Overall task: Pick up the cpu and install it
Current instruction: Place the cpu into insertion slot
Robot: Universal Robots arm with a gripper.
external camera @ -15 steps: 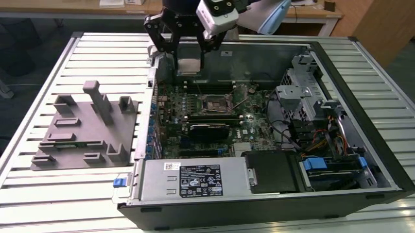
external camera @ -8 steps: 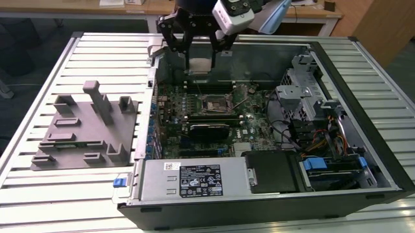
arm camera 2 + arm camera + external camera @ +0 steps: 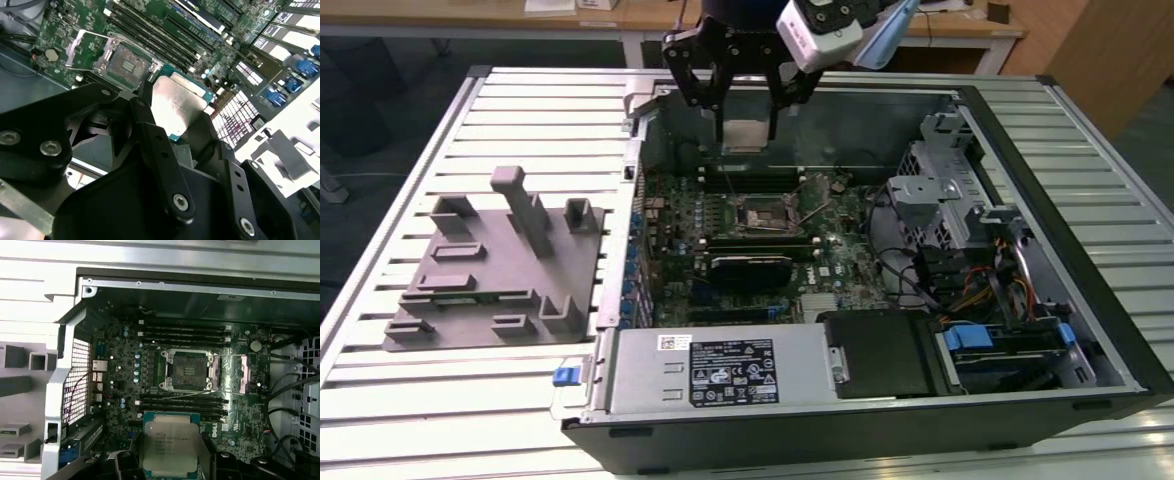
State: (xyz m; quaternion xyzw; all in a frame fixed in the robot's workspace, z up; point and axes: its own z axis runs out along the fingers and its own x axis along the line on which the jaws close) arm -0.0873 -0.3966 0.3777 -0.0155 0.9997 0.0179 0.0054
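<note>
In the exterior view, a grey fixture block [image 3: 494, 265] sits on the worktop [image 3: 400, 400] at left. At upper centre the end effector [image 3: 747, 140] is clamped on the cpu [image 3: 744, 130], clear of the open socket [image 3: 761, 212]. In the second wrist view, the fingers [image 3: 155, 145] hide the cpu's gripped edges.

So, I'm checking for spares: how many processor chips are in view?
1. The chip is clamped in the gripper above the open computer case; the motherboard socket is empty. Others could hide under the case's parts.

Black pincer [image 3: 747, 133] of jointed links, silver screw heads [image 3: 180, 201] at the pivots; a white boxy camera housing [image 3: 834, 30] mounted at its wrist
</note>
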